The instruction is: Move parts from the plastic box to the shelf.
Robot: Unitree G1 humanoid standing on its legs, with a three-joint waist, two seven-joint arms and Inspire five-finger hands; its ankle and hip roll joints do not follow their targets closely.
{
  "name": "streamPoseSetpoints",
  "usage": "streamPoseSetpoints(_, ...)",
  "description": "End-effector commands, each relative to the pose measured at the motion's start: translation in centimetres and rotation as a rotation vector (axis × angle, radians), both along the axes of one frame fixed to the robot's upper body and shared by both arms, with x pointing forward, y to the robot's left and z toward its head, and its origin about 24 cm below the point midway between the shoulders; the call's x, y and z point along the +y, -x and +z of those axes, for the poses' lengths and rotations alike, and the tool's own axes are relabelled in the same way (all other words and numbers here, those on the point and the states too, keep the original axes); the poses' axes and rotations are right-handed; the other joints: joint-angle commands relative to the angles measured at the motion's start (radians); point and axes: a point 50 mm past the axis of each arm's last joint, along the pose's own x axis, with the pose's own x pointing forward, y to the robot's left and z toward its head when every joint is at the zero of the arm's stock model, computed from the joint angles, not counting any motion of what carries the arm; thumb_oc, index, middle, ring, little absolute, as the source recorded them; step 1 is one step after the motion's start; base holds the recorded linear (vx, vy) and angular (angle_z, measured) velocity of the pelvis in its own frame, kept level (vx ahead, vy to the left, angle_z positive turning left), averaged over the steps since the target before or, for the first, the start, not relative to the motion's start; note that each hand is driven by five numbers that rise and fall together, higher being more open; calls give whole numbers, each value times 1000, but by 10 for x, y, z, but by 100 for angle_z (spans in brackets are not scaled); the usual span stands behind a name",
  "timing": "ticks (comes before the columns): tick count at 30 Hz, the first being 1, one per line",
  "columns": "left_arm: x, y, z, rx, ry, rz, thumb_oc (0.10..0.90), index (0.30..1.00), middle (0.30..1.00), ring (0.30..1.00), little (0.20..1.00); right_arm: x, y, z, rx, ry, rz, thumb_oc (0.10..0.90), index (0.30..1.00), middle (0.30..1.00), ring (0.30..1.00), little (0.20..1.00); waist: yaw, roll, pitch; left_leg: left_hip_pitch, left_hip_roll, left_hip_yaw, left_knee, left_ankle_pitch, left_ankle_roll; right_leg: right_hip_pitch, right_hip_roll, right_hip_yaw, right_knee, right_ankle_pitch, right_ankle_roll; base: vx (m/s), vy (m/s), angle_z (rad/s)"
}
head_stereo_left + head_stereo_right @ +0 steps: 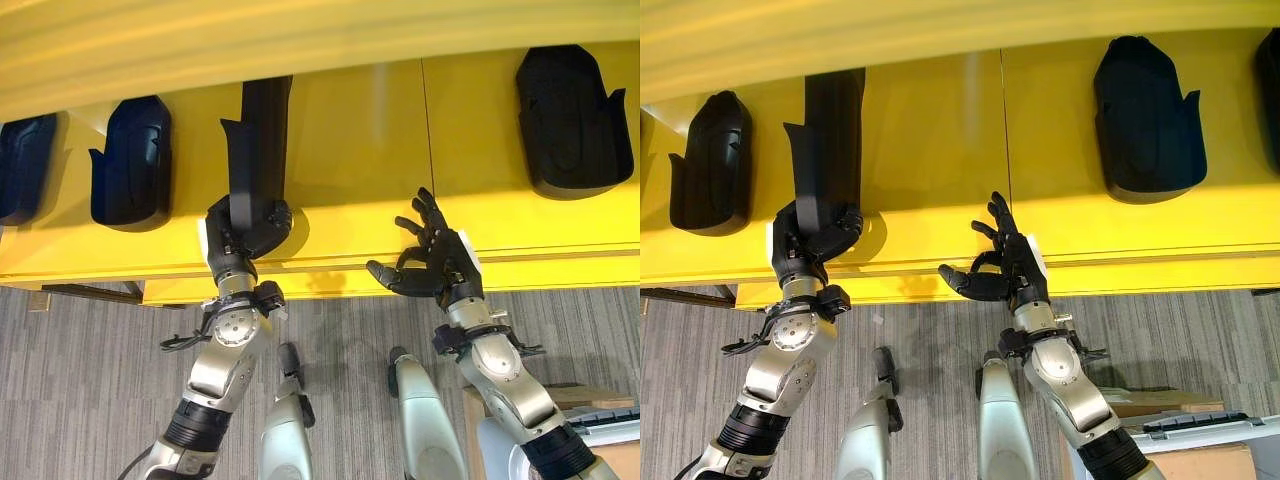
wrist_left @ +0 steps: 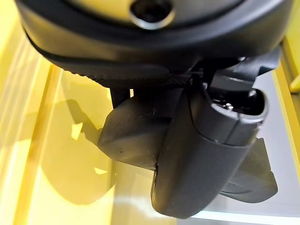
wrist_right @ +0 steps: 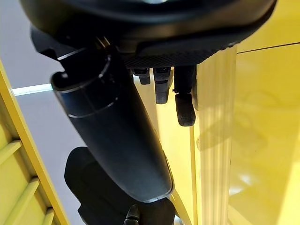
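**Left eye view: black part held at the yellow shelf**

Left eye view, left robot hand (image 1: pixel 243 232): fingers curled round the near end of a long black part (image 1: pixel 258 140), gripping it at the shelf's front edge. Part standing lengthwise away from the hand, across the yellow shelf (image 1: pixel 350 130), its far end up near the shelf's back. Left wrist view, same grip from close by: thumb (image 2: pixel 206 154) lying over the part's dark moulded body (image 2: pixel 131 136), yellow shelf surface beneath.

Right robot hand (image 1: pixel 432 258): spread and holding nothing, fingers straight and fanned, thumb stuck out to the side, hovering over the front lip of the shelf, well apart from the held part. Right wrist view: thumb (image 3: pixel 117 140) in the foreground, fingertips (image 3: pixel 185 110) hanging free above the yellow lip.

Further out along the shelf: other black parts lying flat, one just left of the held part (image 1: pixel 132 160), another at the far left edge (image 1: pixel 22 165), one more well off to the right (image 1: pixel 572 105). Below the shelf front: grey carpeted floor (image 1: pixel 90 380). At the lower right corner: part of a cardboard box (image 1: pixel 1195 462), contents not visible.
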Motion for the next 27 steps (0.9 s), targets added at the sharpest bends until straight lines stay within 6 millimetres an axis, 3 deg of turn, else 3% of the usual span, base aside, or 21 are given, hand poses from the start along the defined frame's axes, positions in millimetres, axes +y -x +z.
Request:
streamPoseSetpoints(1,11,-3,29,-125,-10,31,400,300,300,300,300,12,0,-30,149,16,32,900,1000,1000,1000,1000,30,-52,63,62,-3,7,27,102,-98,101,-15,-116,-89,-12,20,19,-34,0)
streamPoseSetpoints(9,26,-18,34,-63,-11,98,400,300,300,300,300,15,-3,-28,149,37,51,900,1000,1000,1000,1000,12,-47,57,66,2,19,30,105,-103,88,-15,-105,-65,-22,16,5,10,0)
streamPoseSetpoints(17,63,-43,35,10,85,229,400,300,300,300,300,11,-5,-28,182,115,78,900,1000,1000,1000,1000,-37,-24,43,80,10,50,33,120,-114,69,-18,-74,-37,-38,10,39,89,-8)
streamPoseSetpoints(27,104,-58,15,69,389,374,400,300,300,300,300,13,-5,-26,192,158,108,900,1000,1000,1000,1000,-77,-22,39,81,11,72,41,112,-117,50,-21,-55,-18,-49,9,8,26,-4)
